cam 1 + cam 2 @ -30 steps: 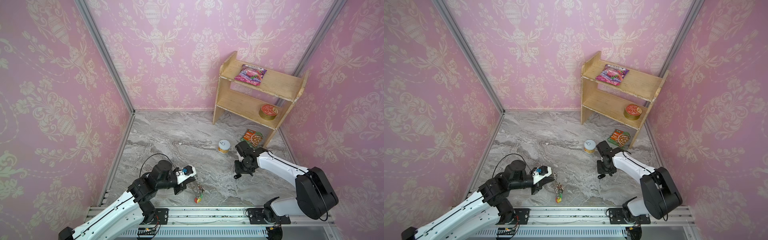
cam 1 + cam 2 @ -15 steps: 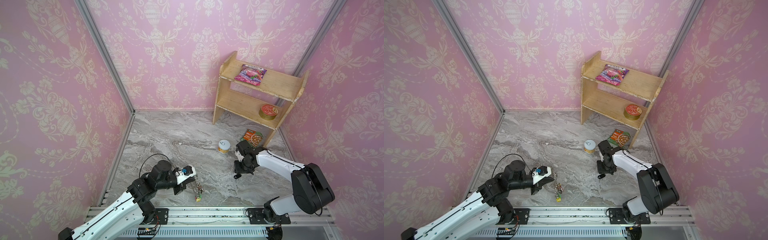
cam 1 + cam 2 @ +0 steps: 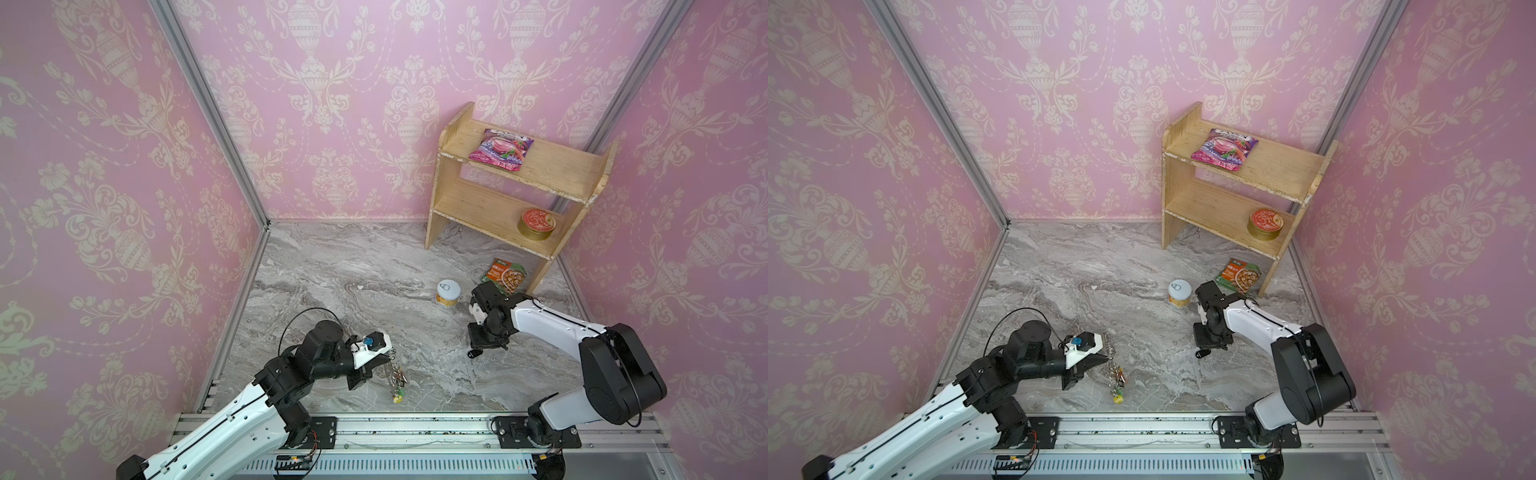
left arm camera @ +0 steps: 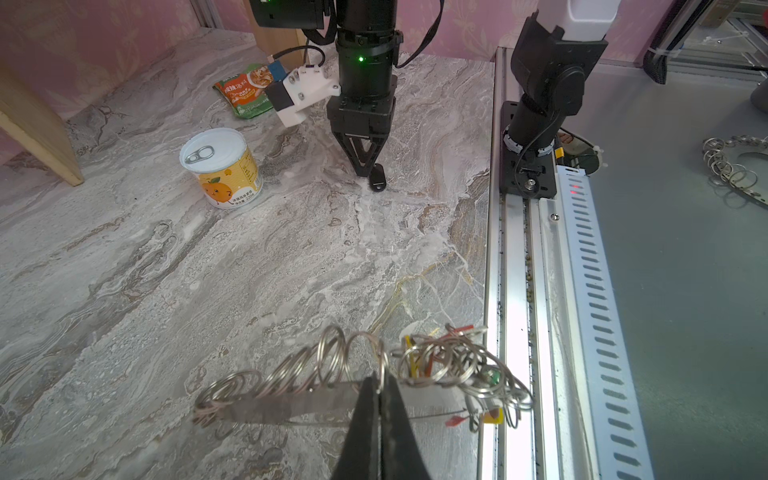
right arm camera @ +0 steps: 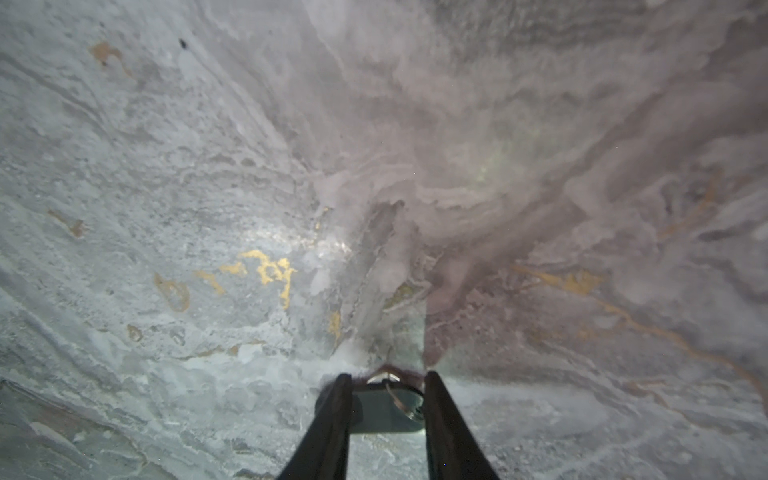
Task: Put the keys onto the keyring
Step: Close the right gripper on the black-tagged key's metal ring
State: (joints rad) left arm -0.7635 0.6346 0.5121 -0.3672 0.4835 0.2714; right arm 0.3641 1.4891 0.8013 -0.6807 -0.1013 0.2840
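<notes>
Since a second ago, the right arm's black elbow has shifted slightly toward the middle and the right pincer [image 4: 365,172] has drawn its jaws closer together, while the key [image 3: 472,353] and the keyring [image 3: 395,376] sit where they were. Both top views show a grey marbled bench [image 3: 353,266] walled in by pink patterned paper. Right of centre, the right pincer points straight down at the bench, with the key lying flat under its tips. The key is a small black oblong. Its long axis runs slantwise across the bench, and the end that pokes out from beneath the pincer points toward the left arm's side and a little toward the front rail. In the right wrist view, two dark fingers [image 5: 334,415] stand on either side of the key's black head, close against it, with a silvery bit of metal at the head's far end. Whether they press it yet, I cannot tell. Near the front left, the left pincer [image 4: 380,384] is clamped tight on the keyring's flat silvery band, which lies level and crosswise to the jaws. Small wire rings are strung along the band, and red, yellow and green tags bunch at one end. In both top views the rings and tags dangle below this pincer, well apart from the key. A tin can [image 3: 448,293] stands upright near the right pincer, on its far side.
</notes>
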